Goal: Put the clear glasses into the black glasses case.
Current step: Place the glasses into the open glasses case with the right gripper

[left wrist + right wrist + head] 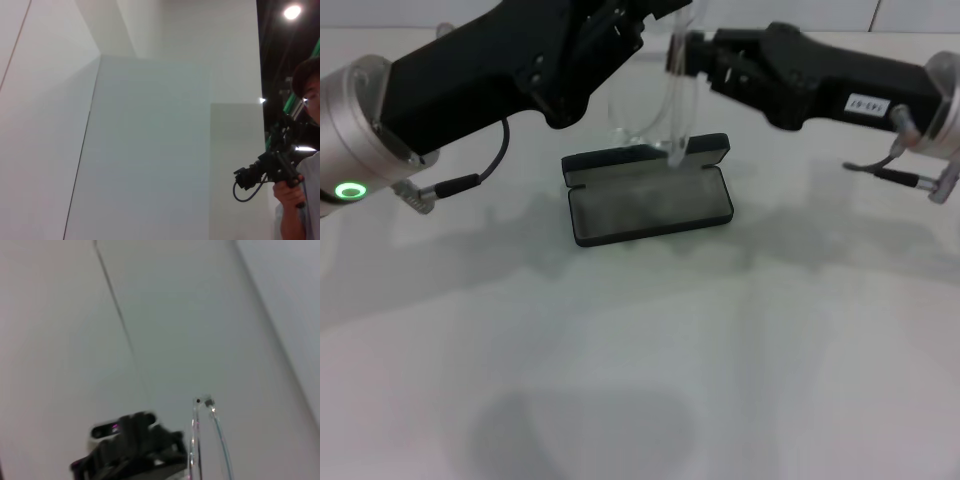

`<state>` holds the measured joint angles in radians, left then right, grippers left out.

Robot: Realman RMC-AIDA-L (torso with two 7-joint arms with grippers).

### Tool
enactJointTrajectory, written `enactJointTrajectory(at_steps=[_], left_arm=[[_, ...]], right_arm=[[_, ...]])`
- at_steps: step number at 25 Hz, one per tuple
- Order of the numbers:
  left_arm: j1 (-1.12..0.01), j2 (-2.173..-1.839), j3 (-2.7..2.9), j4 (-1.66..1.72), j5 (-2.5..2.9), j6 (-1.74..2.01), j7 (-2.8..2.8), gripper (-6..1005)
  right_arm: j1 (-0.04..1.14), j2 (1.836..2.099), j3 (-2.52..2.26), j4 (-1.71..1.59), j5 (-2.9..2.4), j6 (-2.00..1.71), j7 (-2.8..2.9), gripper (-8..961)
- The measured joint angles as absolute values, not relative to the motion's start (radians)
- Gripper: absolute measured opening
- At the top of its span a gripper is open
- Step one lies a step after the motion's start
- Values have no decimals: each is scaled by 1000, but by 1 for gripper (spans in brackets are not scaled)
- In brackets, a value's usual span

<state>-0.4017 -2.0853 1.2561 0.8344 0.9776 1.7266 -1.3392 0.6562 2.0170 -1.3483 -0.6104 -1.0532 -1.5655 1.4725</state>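
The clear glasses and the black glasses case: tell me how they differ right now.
The clear glasses are see-through and colourless; the black glasses case is opaque black with grey lining. The glasses hang in the air between the left gripper and the right gripper, while the case lies on the white table. The glasses are thin and curved; the case is a boxy clamshell, lying open. They share the middle of the head view, glasses above the case's lid.

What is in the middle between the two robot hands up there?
In the head view, the clear glasses hang between the left gripper and right gripper, above the open black glasses case.
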Motion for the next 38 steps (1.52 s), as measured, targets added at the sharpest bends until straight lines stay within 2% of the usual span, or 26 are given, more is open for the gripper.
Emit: enactJointTrajectory(at_steps=[7,12,14,17,20,23,28,38], left_arm=[[-354,-2079,1256,865,999,1729,-1357,40],[-319,-2036,1251,898,1115,1729,-1437,40],[-307,-2016,1226,917,1216,1729,-1481,40],[-292,-2008,1177,935,1343,1729,-1513,40],[-286,-2019,1126,938,1478,1729,-1508,40],[-286,-2033,1117,938,1564,1729,-1469,41],[-284,-2062,1116,933,1610,1727,-1396,44],[-283,-2062,1093,928,1614,1723,-1390,46]], right_arm=[[652,1991,-1326,-645,-1143,-1482,1497,58],[671,1955,-1325,-800,-1405,-1405,1645,57],[681,1952,-1325,-885,-1539,-1380,1717,58],[709,1967,-1325,-992,-1756,-1367,1802,60],[760,2002,-1325,-1029,-1937,-1365,1838,63],[816,2019,-1335,-1013,-2034,-1363,1844,65],[881,2021,-1398,-983,-2087,-1320,1847,68],[972,2029,-1596,-959,-2198,-1194,1908,76]])
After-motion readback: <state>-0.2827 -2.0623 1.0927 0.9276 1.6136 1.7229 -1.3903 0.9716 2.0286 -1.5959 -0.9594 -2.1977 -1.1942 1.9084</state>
